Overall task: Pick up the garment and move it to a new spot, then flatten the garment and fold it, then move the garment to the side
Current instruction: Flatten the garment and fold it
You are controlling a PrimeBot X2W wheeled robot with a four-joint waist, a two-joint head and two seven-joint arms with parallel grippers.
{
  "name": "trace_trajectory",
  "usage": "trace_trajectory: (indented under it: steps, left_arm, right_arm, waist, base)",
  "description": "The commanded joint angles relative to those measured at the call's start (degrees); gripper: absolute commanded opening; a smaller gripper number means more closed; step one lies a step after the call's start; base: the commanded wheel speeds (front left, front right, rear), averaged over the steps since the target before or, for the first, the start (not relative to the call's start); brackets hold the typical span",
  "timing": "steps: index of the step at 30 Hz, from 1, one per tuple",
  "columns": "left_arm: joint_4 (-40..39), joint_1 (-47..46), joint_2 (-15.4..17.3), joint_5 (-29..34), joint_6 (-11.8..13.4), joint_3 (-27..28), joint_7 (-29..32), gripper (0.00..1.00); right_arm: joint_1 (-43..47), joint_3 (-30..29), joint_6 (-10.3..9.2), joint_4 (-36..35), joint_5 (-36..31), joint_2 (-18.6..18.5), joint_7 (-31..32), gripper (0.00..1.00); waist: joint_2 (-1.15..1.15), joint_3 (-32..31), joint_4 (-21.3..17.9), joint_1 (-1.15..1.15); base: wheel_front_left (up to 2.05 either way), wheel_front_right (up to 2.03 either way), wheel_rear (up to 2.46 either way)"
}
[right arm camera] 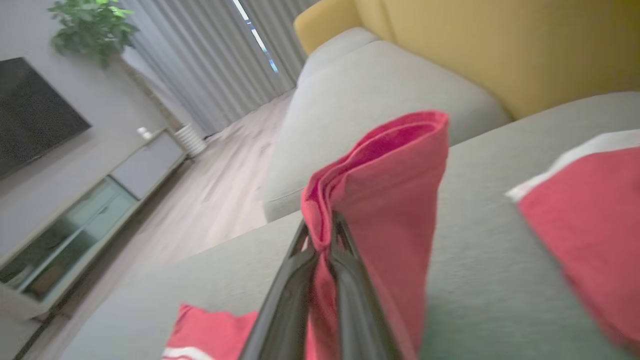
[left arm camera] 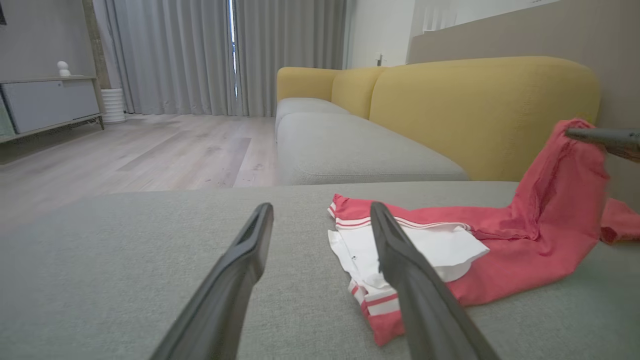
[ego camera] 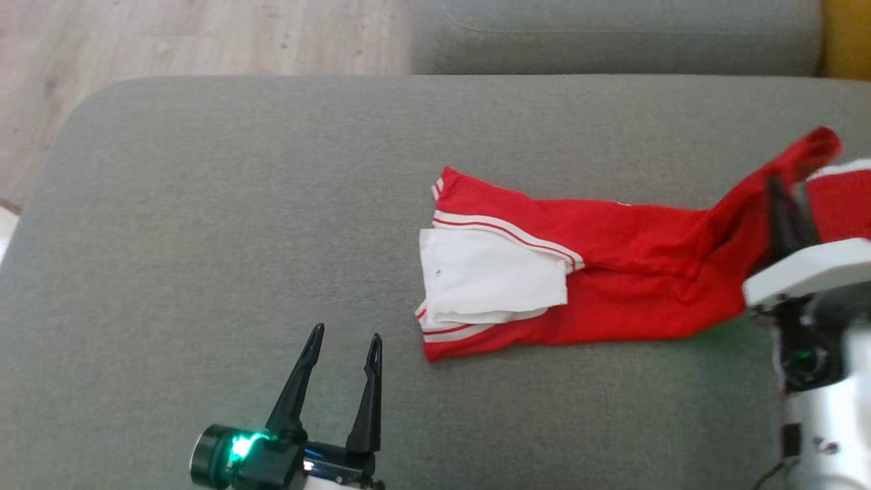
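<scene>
The garment [ego camera: 612, 272] is red with white stripes and a white panel, and it lies folded in a long strip across the grey cushion [ego camera: 204, 204]. Its right end is lifted off the cushion, and my right gripper [ego camera: 786, 187] is shut on that raised fold. In the right wrist view the red garment [right arm camera: 390, 165] stands up between the closed fingers of the right gripper [right arm camera: 321, 225]. My left gripper [ego camera: 346, 335] hovers open and empty at the lower left, short of the garment's striped hem. From the left wrist, the open left gripper [left arm camera: 321, 207] points at the garment [left arm camera: 525, 250].
A second grey seat cushion [ego camera: 612, 34] lies beyond the far edge, with a yellow sofa back [left arm camera: 480, 105] behind it. Wooden floor [ego camera: 170, 41] lies off the cushion's far left. Another part of the garment [right arm camera: 590, 225] rests right of the lifted fold.
</scene>
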Motion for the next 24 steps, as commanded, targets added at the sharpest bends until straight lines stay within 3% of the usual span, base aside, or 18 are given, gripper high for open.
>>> trace_trajectory:
  steps: [1, 4, 8, 16, 24]
  left_arm:
    - [-1.57, -0.62, -0.65, 0.67, -0.11, 1.82, -0.55, 1.0]
    - [-1.41, -0.2, -0.67, 0.76, -0.33, 1.82, -0.55, 1.0]
    - [-1.06, -0.01, -0.68, 0.65, -0.72, 1.47, -0.55, 1.0]
    - [-0.64, 0.21, -0.69, 0.28, -1.02, 0.94, -0.55, 1.0]
    - [-0.44, 0.13, -0.69, -0.22, -1.03, 0.22, -0.55, 1.0]
  right_arm:
    - [-0.22, 2.88, -0.05, -4.37, 1.09, 0.88, 1.28, 0.0]
    - [0.85, 7.96, -0.05, -8.24, 4.01, 3.23, 3.9, 0.0]
    - [0.94, 12.72, -0.05, -7.96, 6.62, 4.14, 4.79, 0.0]
    - [-1.12, 24.2, -0.05, -1.35, 15.19, 4.27, 1.27, 0.0]
    - [-5.45, 31.52, -0.05, 7.95, 20.51, 4.28, -3.0, 0.0]
  waist:
    - [0.0, -0.86, 1.58, 0.0]
    - [0.0, -1.84, 4.24, 0.0]
    - [0.0, -2.51, 7.09, 0.0]
    - [0.0, -2.76, 12.0, 0.0]
    - [0.0, -2.29, 14.38, 0.0]
  base:
    - [0.0, 0.0, 0.0]
    - [0.0, 0.0, 0.0]
    - [0.0, 0.0, 0.0]
    - [0.0, 0.0, 0.0]
    - [0.0, 0.0, 0.0]
